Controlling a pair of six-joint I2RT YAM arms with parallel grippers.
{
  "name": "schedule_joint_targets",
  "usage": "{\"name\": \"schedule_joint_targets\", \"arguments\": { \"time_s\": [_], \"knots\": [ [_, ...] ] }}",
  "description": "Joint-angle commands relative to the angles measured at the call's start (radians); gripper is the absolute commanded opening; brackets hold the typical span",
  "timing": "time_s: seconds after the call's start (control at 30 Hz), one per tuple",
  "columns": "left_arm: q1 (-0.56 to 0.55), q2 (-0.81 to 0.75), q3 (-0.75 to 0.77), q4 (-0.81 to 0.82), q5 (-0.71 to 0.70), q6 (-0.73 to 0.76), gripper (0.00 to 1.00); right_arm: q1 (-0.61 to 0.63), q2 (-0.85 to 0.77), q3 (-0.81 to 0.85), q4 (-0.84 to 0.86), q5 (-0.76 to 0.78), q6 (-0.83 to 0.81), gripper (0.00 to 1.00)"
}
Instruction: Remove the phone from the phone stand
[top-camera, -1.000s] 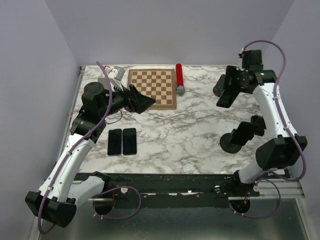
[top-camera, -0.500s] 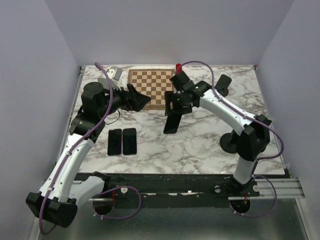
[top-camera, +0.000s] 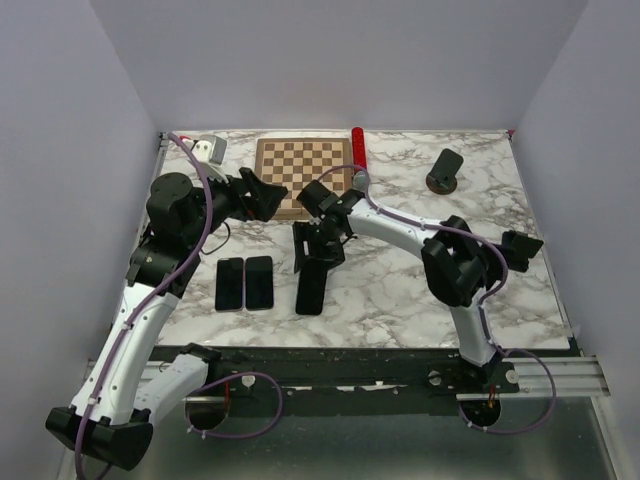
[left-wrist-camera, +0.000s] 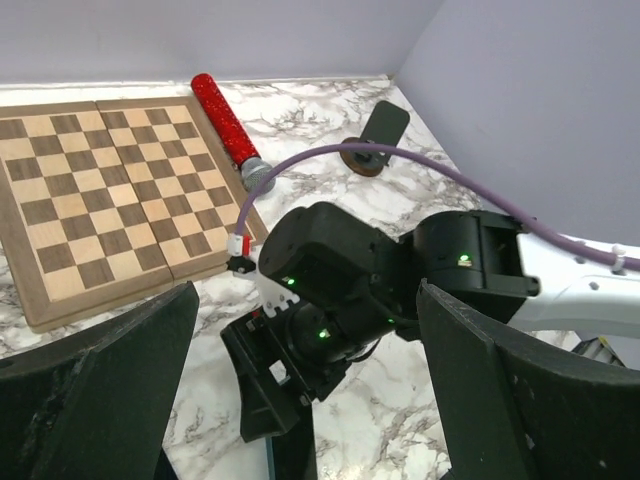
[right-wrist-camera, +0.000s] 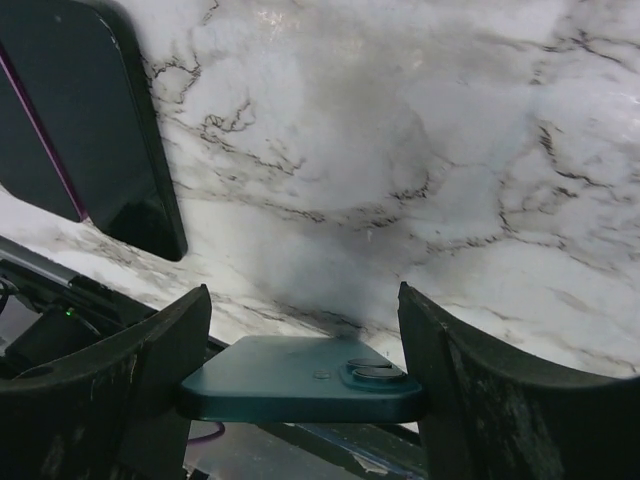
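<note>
Right tool (top-camera: 313, 258): is holding the phone (right-wrist-camera: 290, 385), one finger (right-wrist-camera: 110, 400) pressing on each of two opposite edges.
Phone: is sitting in the right tool's grip low over the near-centre of the desk (top-camera: 400, 290), its camera lenses facing the wrist camera; whether it is touching the marble I cannot tell.
Phone stand (top-camera: 444, 170): is standing near the far right corner of the desk, well apart from the phone.
Left tool (top-camera: 268, 195): is hanging with its fingers spread wide, gripping nothing, above the near left corner of the chessboard (top-camera: 303, 168).
Two dark phones (top-camera: 245, 284): are lying flat side by side, just left of the gripped phone.
Red tube (top-camera: 357, 152): is lying along the right edge of the chessboard.
</note>
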Motion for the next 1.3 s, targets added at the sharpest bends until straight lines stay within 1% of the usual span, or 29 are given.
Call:
{"name": "schedule_joint_targets", "arguments": {
  "time_s": [0.0,0.1,0.2,0.33,0.4,0.5,0.57,0.63,0.7,0.77,0.8,1.0,1.1,1.27],
  "knots": [
    [0.009,-0.006,0.008,-0.012,-0.046,0.022,0.98,0.018,0.101,0.079,0.022,-0.115,0.023,0.01],
    [0.012,-0.002,0.008,-0.01,-0.034,0.013,0.99,0.018,0.17,0.117,0.004,-0.111,0.011,0.01],
    [0.012,-0.002,0.001,0.002,-0.014,0.004,0.98,0.019,0.202,0.109,0.042,-0.099,0.03,0.04],
    [0.012,0.003,0.0,0.007,-0.001,-0.003,0.98,0.021,0.237,0.125,0.061,-0.016,0.057,0.06],
    [0.012,0.005,0.002,0.004,0.006,-0.006,0.98,0.021,0.255,0.141,0.068,0.001,0.071,0.07],
    [0.012,0.003,0.003,0.006,0.012,-0.008,0.99,0.028,0.275,0.137,0.11,0.006,0.106,0.11],
    [0.012,0.005,0.001,0.006,0.012,-0.008,0.98,0.032,0.294,0.146,0.118,0.023,0.116,0.17],
    [0.012,0.007,0.003,0.006,0.013,-0.009,0.98,0.042,0.316,0.172,0.104,0.049,0.115,0.26],
    [0.012,0.01,0.003,0.007,0.016,-0.011,0.98,0.051,0.341,0.213,0.079,0.065,0.109,0.36],
    [0.013,0.012,0.003,0.007,0.022,-0.014,0.98,0.057,0.36,0.246,0.052,0.089,0.097,0.5],
    [0.012,0.012,0.003,0.007,0.023,-0.014,0.99,0.059,0.366,0.261,0.038,0.104,0.089,0.56],
    [0.012,0.013,0.002,0.009,0.026,-0.015,0.99,0.061,0.354,0.252,-0.003,0.187,0.043,0.6],
    [0.012,0.013,0.002,0.011,0.027,-0.017,0.98,0.061,0.354,0.256,-0.049,0.248,0.021,0.6],
    [0.012,0.012,0.001,0.014,0.033,-0.018,0.98,0.061,0.358,0.253,-0.092,0.289,0.021,0.61]
  ]
}}
